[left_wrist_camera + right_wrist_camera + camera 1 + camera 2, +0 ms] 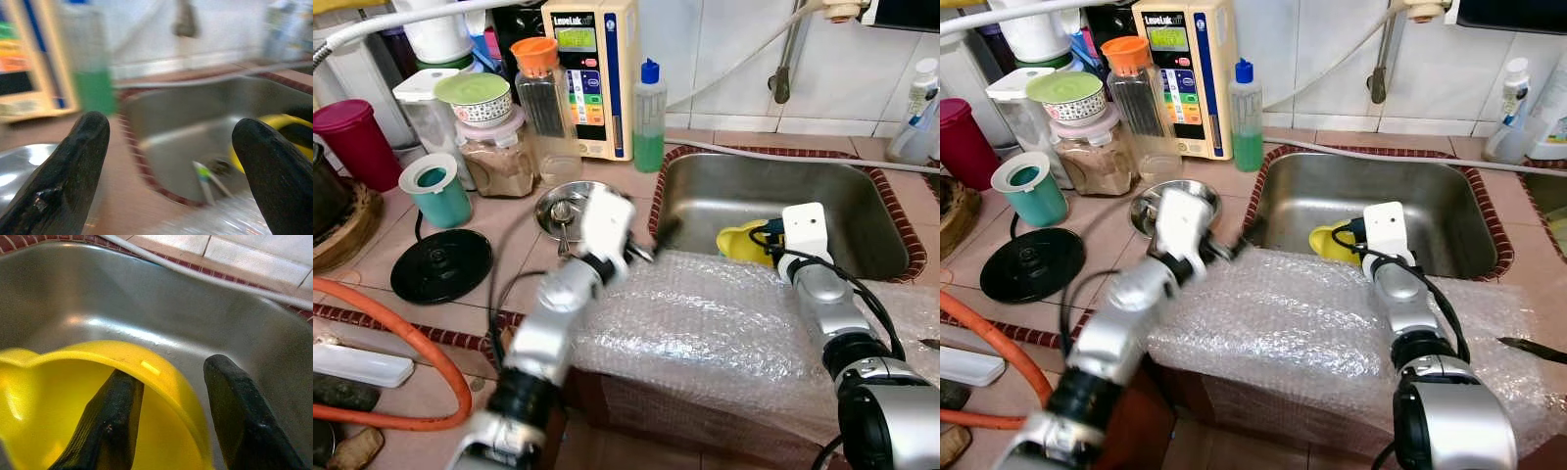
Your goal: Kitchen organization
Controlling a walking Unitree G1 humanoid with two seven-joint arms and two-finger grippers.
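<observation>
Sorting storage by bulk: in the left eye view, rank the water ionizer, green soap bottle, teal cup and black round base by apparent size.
1. Water ionizer
2. Black round base, nearer the camera, so unsure
3. Green soap bottle
4. Teal cup, close to the bottle

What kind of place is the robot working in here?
Most likely a home kitchen counter. A steel sink is set into a tiled top, a green soap bottle stands beside it, and food jars are crowded at the back. The right gripper straddles the rim of a yellow cup.
</observation>
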